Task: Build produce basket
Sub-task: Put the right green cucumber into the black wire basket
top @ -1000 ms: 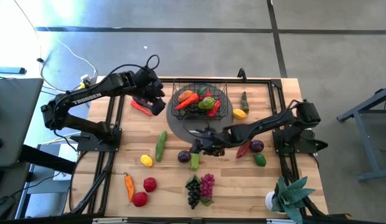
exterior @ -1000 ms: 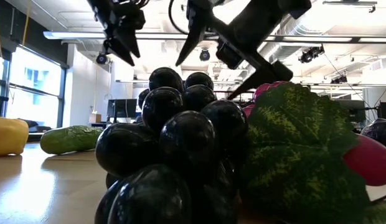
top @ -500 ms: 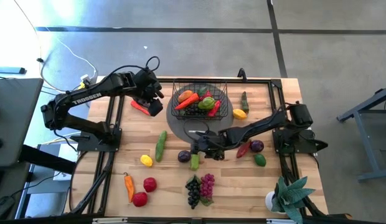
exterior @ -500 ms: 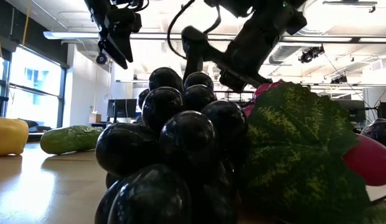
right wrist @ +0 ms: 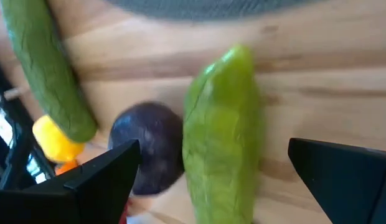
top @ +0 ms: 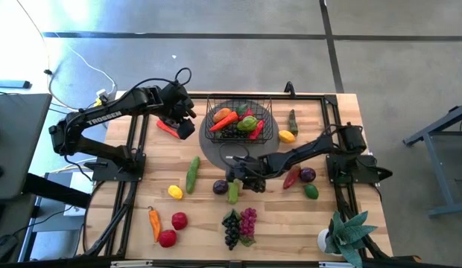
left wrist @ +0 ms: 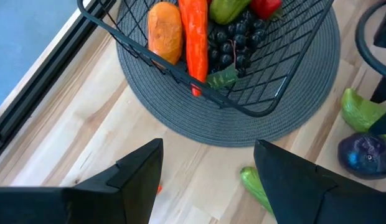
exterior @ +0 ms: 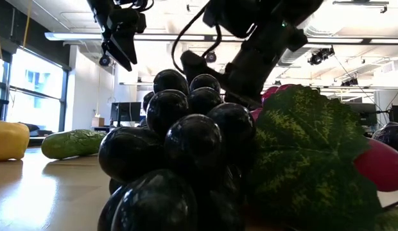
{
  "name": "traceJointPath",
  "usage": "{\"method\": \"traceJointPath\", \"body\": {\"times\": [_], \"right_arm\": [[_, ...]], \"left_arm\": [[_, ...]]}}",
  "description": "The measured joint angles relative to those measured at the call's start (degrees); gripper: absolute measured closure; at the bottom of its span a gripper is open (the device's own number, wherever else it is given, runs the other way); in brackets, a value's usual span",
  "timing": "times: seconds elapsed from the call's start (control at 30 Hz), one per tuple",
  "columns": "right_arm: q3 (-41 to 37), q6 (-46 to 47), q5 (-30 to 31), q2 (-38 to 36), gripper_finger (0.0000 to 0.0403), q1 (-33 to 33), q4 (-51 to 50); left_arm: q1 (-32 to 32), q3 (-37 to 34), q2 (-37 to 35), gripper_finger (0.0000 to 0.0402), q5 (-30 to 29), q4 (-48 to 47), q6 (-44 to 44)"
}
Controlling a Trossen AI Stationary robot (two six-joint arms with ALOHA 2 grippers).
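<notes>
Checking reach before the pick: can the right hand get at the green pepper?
Probably yes: the open right hand hangs over the green pepper, one finger on each side, nothing between.

You have a black wire basket on a grey woven disc, holding an orange pepper, a red pepper, a green one and dark grapes. The worktop is pale striped wood. At the disc's 6 o'clock lie a light green pepper and a purple eggplant; at 8 o'clock, a green cucumber and yellow lemon. Both hands are black.
</notes>
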Motion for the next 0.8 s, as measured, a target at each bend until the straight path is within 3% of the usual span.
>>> {"method": "traceJointPath", "body": {"times": [0.47,0.8], "right_arm": [[0.0,1.3,-1.5,1.8,0.0105,-0.9,0.1],[0.1,1.1,1.2,1.7,0.0227,-1.0,-2.4]], "left_arm": [[0.0,0.0,0.0,0.0161,-0.2,0.0,1.0],[0.0,0.0,0.0,0.0161,-0.4,0.1,2.5]]}}
